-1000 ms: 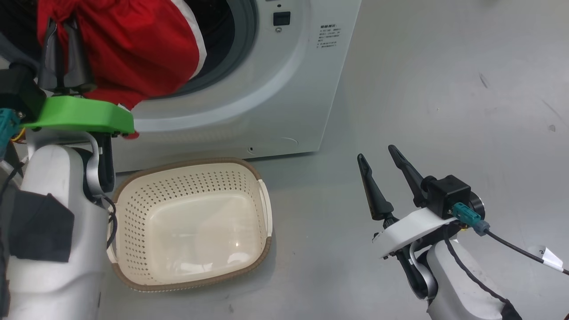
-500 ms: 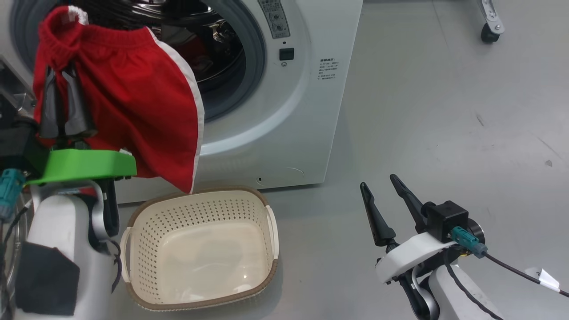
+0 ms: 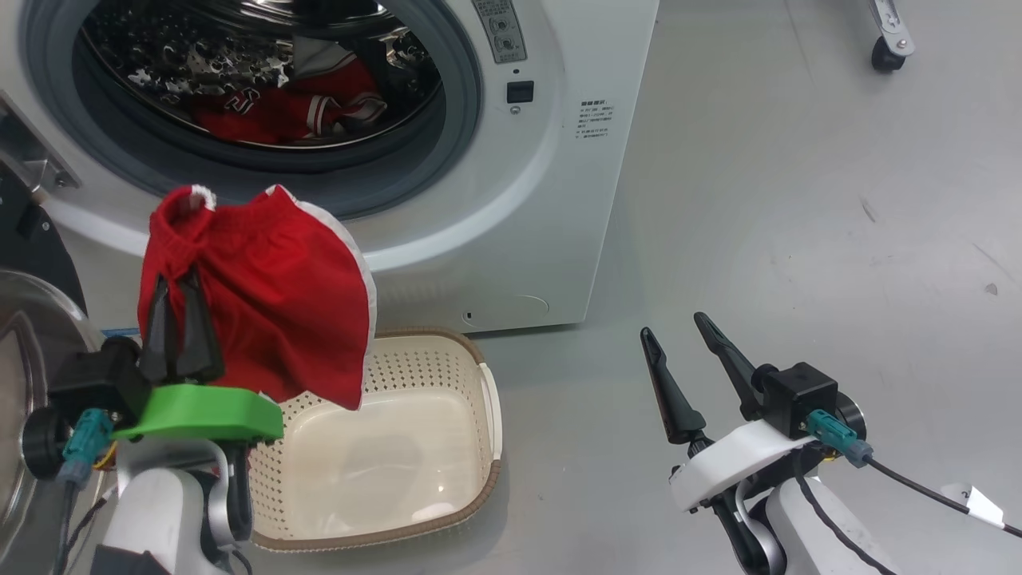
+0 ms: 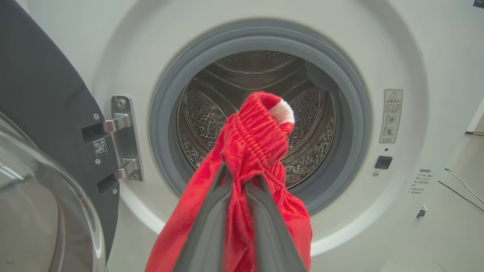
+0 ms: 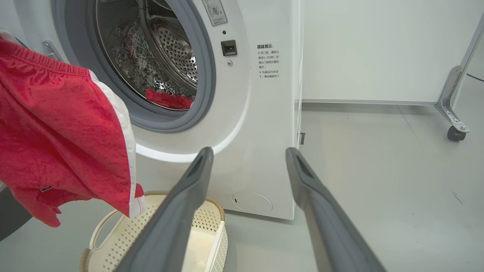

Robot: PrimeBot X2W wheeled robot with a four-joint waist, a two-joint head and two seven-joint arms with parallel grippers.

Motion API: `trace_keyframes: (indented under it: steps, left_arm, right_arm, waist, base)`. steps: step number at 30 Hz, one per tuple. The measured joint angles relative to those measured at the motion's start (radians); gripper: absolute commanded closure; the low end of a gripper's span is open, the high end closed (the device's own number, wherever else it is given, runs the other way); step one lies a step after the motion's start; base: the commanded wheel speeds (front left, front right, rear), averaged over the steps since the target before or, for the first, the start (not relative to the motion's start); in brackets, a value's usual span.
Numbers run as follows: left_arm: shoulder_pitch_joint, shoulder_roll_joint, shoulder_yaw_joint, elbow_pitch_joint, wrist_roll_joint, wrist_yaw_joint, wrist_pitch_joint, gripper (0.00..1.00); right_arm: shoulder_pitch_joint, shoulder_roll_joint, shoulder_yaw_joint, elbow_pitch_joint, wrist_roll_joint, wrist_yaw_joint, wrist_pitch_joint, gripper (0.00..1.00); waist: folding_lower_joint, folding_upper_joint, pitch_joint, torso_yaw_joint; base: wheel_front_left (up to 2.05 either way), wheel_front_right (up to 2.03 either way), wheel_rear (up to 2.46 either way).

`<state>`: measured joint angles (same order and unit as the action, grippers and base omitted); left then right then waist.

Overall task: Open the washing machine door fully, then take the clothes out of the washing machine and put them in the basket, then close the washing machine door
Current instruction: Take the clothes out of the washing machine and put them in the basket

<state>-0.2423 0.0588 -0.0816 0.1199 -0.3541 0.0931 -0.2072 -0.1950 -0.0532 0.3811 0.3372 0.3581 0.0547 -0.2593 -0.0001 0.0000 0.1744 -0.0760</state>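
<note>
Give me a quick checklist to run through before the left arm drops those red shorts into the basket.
1. Grip: left end effector shut on the red shorts: ok.
2. Shorts over the basket: the lower corner hangs above it; the rest, cannot tell.
3. Basket upright and empty: ok.
4. Washing machine door swung open, out of the way: ok.
5. Right end effector open, apart from the basket: ok.
6. Drum emptied: not ok, red clothes lie inside.
</note>
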Motion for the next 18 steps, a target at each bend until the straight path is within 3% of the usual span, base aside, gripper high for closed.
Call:
trace_keyframes:
  steps: [18]
  left_arm:
    - [0.045, -0.007, -0.024, 0.131, -0.048, 0.003, 0.075, 1.0]
  right_arm:
    - [-0.063, 0.0, 0.016, -0.075, 0.002, 0.004, 0.0, 0.0]
  waist:
    - [0.0, 0.0, 0.158, -0.042]
  base:
    - [0.0, 0.0, 0.0]
